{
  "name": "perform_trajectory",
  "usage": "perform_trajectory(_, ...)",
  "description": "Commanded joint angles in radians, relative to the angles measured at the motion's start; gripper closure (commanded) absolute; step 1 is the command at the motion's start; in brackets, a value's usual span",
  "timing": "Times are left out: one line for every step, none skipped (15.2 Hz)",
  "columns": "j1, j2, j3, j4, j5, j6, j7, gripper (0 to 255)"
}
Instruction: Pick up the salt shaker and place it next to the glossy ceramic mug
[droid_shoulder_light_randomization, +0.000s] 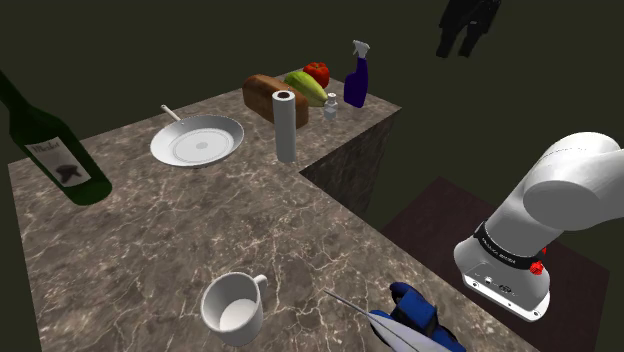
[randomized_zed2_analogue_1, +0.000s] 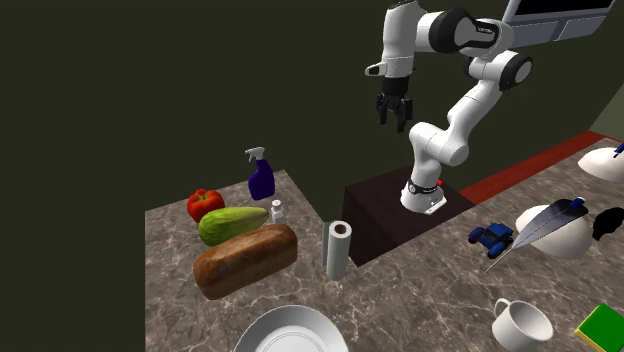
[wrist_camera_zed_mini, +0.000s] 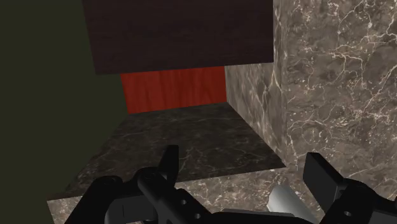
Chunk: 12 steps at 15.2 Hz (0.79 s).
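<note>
Shoulder view: salt shaker (droid_shoulder_light_randomization: 330, 108) stands upright at the far end of the marble counter (droid_shoulder_light_randomization: 180, 220), near the edge, between a green vegetable (droid_shoulder_light_randomization: 305, 88) and a blue spray bottle (droid_shoulder_light_randomization: 357, 78). Bread loaf (droid_shoulder_light_randomization: 262, 96) and tomato (droid_shoulder_light_randomization: 317, 72) sit close by. Paper towel roll (droid_shoulder_light_randomization: 285, 125) is upright, nearer the camera than the shaker. Frying pan lies to the roll's left, wine bottle (droid_shoulder_light_randomization: 50, 145) at the view's left edge. White mug (droid_shoulder_light_randomization: 233, 305) is upright at the near end of the counter, well apart from the salt shaker. Gripper (droid_shoulder_light_randomization: 467, 28) is high in the air at the top of the view, well apart from both. White arm (droid_shoulder_light_randomization: 565, 195) rises from the dark stand (droid_shoulder_light_randomization: 450, 215) at lower right.

Second exterior view: gripper hangs pointing down above the stand, holding nothing. Salt shaker is just beside the end of the green vegetable, in front of the spray bottle, with the paper towel roll to this view's right of it. Mug is at this view's lower right, far from the shaker.

Wrist view: the two black fingers (wrist_camera_zed_mini: 321, 178) stand wide apart with nothing clasped. Past them are the stand, a red floor patch and the marble counter. A pale grey thing sits by one finger; cannot tell what it is.
</note>
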<state>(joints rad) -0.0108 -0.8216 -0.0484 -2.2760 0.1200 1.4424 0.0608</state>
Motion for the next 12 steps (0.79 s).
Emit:
perform_trajectory(0.0,0.0,0.0,0.0,0.0,0.0,0.0,0)
perform_trajectory(-0.001,0.028,0.001,-0.002,-0.003,0.03,-0.002,0)
perform_trajectory(-0.002,0.057,0.002,-0.002,-0.006,0.059,-0.003,0)
perform_trajectory(-0.003,0.087,0.003,-0.001,-0.008,0.087,-0.004,0)
perform_trajectory(-0.004,0.117,0.003,0.002,-0.011,0.115,-0.005,0)
perform_trajectory(-0.005,0.149,0.004,0.005,-0.013,0.143,-0.006,0)
perform_trajectory(-0.006,0.181,0.005,0.01,-0.016,0.17,-0.007,0)
perform_trajectory(-0.007,0.213,0.005,0.017,-0.019,0.196,-0.007,0)
perform_trajectory(-0.009,0.246,0.005,0.025,-0.021,0.221,-0.007,0)
perform_trajectory(-0.01,0.28,0.005,0.034,-0.024,0.246,-0.008,0)
perform_trajectory(-0.011,0.314,0.006,0.044,-0.026,0.269,-0.008,0)
perform_trajectory(-0.012,0.349,0.005,0.056,-0.029,0.292,-0.008,0)
